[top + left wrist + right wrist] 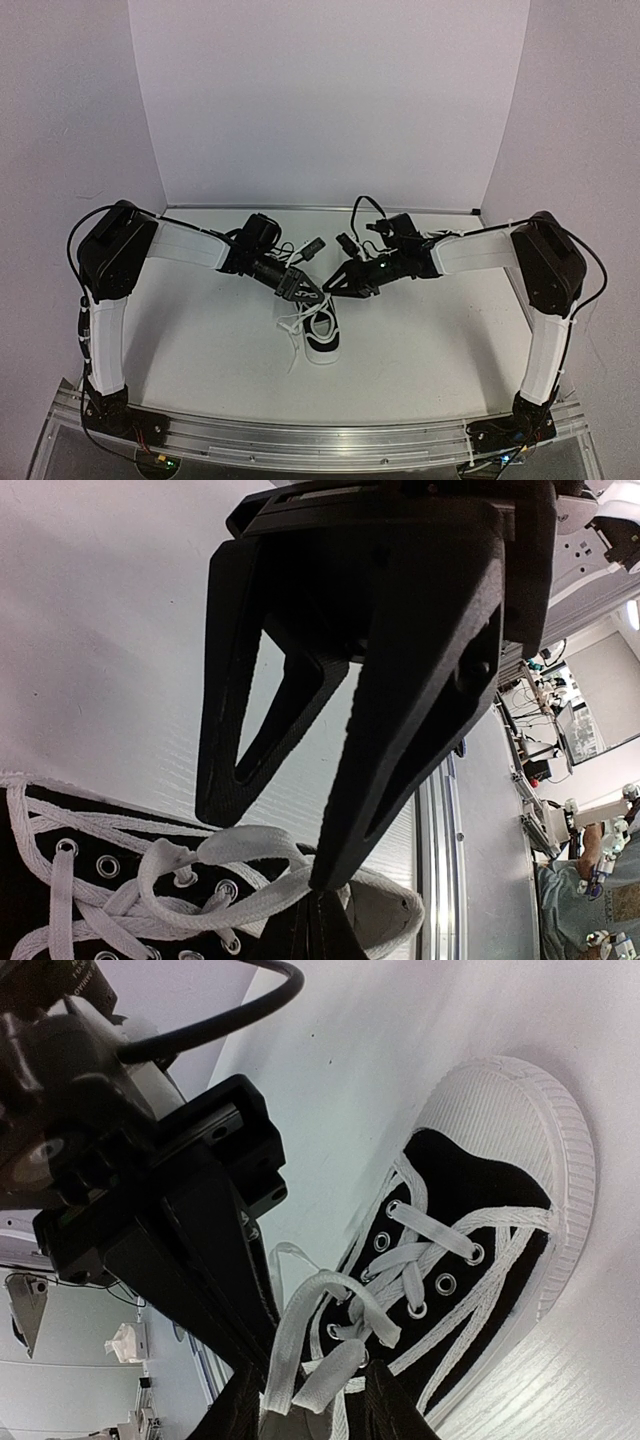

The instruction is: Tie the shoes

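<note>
One black sneaker (326,340) with a white sole lies mid-table, toe toward the back wall; the second shoe is out of view. My left gripper (303,293) hovers over its ankle end. In the left wrist view the gripper (272,848) has its jaws closed, and a white lace loop (240,842) lies just under the fingertips (330,875). My right gripper (335,284) meets it from the right. In the right wrist view the gripper (300,1415) is open around white lace strands (300,1350) lifted off the shoe (470,1175).
White walls close the back and both sides. An aluminium rail (320,440) runs along the near edge by the arm bases. Cables (362,208) loop above the right wrist. The left gripper body (170,1210) fills the right wrist view's upper left.
</note>
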